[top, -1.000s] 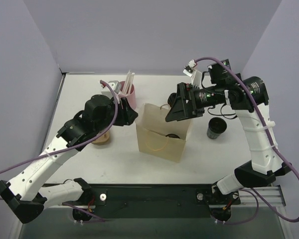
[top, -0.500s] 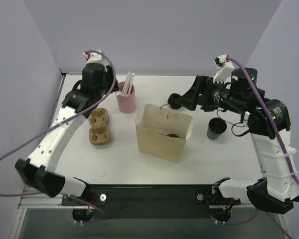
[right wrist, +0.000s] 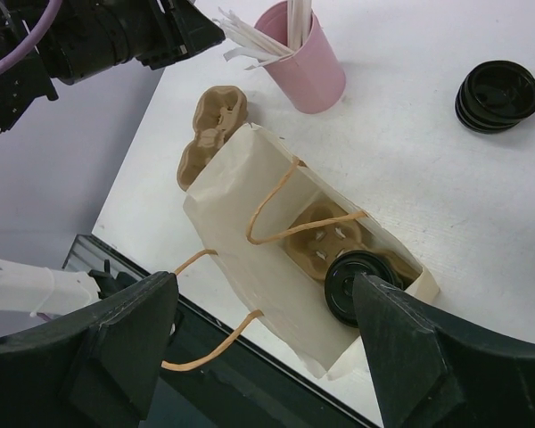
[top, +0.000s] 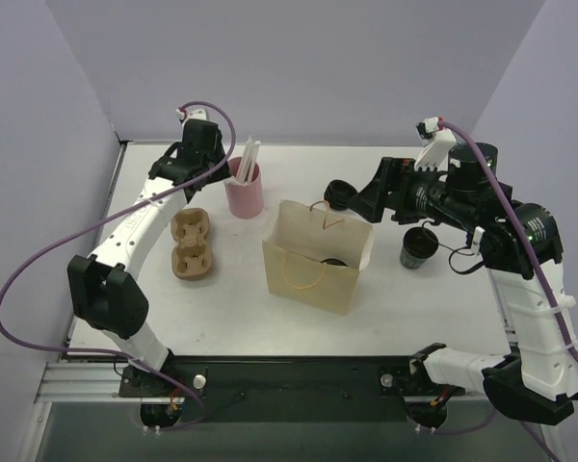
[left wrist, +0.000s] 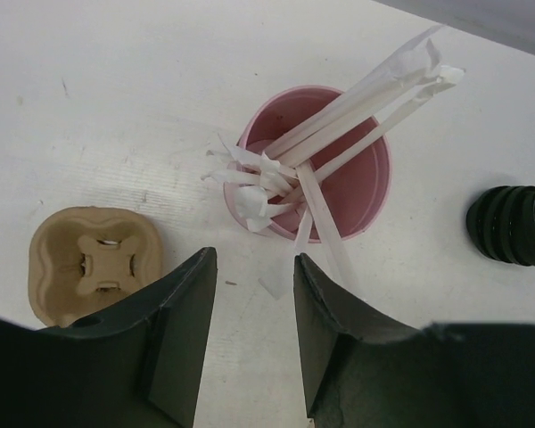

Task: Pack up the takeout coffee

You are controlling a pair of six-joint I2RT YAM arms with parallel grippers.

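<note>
No text, label, brand or number could be read; the paper bag (top: 313, 262) and pink cup (top: 245, 200) showed plain surfaces.

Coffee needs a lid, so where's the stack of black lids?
Top view: the stack of black lids sits right of the pink straw cup, just behind the paper bag.

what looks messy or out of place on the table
The wrapped straws in the pink cup look messy: several crumpled ends flop over its rim. Nothing else stands out.
</note>
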